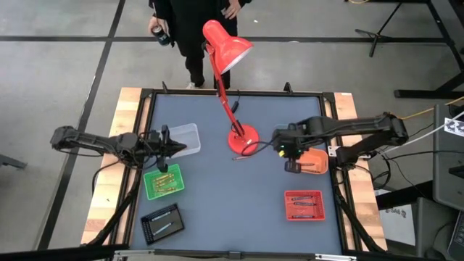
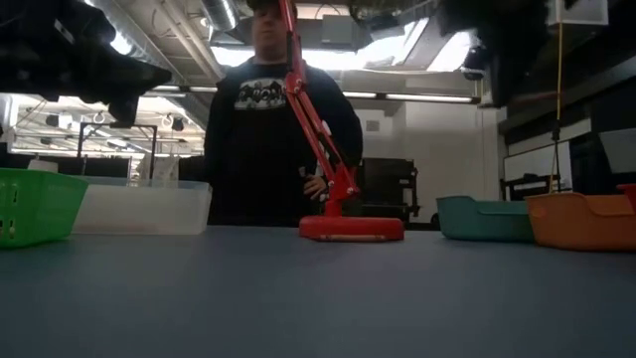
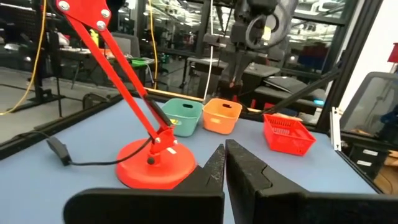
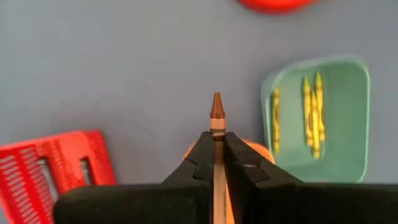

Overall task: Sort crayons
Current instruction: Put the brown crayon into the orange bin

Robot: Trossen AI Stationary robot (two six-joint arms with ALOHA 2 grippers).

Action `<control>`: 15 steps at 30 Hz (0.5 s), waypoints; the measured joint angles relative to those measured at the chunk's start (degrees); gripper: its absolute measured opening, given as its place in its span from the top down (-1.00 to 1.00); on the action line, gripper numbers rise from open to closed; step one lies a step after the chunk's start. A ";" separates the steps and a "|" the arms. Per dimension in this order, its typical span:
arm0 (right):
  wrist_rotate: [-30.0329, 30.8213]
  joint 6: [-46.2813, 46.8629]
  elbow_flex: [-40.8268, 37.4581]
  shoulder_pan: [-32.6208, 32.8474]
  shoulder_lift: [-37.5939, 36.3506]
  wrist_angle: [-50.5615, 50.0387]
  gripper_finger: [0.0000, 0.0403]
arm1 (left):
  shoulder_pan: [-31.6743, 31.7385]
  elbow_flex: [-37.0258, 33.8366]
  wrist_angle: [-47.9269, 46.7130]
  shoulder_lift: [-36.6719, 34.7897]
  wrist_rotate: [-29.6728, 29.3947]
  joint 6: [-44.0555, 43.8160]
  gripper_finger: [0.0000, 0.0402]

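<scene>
My right gripper (image 4: 217, 142) is shut on an orange-brown crayon (image 4: 216, 115) and hangs above the orange tray (image 1: 315, 161), next to the teal tray (image 4: 317, 118), which holds yellow crayons (image 4: 313, 112). It also shows in the high view (image 1: 292, 158). My left gripper (image 3: 225, 163) is shut and empty. It stands in the air between the clear tray (image 1: 183, 138) and the green tray (image 1: 164, 182), pointing level toward the lamp. Crayons lie in the green tray, in the red tray (image 1: 303, 205) and in the black tray (image 1: 161, 222). My right gripper pinches the crayon's shaft (image 4: 217, 132) between its two fingers. The crayon lies along the fingers, and its pointed tip (image 4: 216, 102) sticks out past the fingertips. The fingers point down from above. The crayon is lifted clear, tip down, over the table.
A red desk lamp stands with its base (image 1: 243, 138) at the middle of the table's far half, and its cord (image 1: 250, 150) lies beside it. A person (image 1: 192, 29) stands behind the far edge. The blue table top (image 1: 232, 203) lies bare in the middle.
</scene>
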 joint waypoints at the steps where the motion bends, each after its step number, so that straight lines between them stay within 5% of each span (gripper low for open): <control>1: 0.12 0.81 -1.56 -0.02 -0.96 0.11 0.93 | 0.43 0.00 0.00 0.00 0.39 0.03 1.00; 15: -0.94 8.70 -26.67 -0.02 -8.58 5.93 0.93 | 2.68 0.00 -0.23 0.02 3.15 1.99 1.00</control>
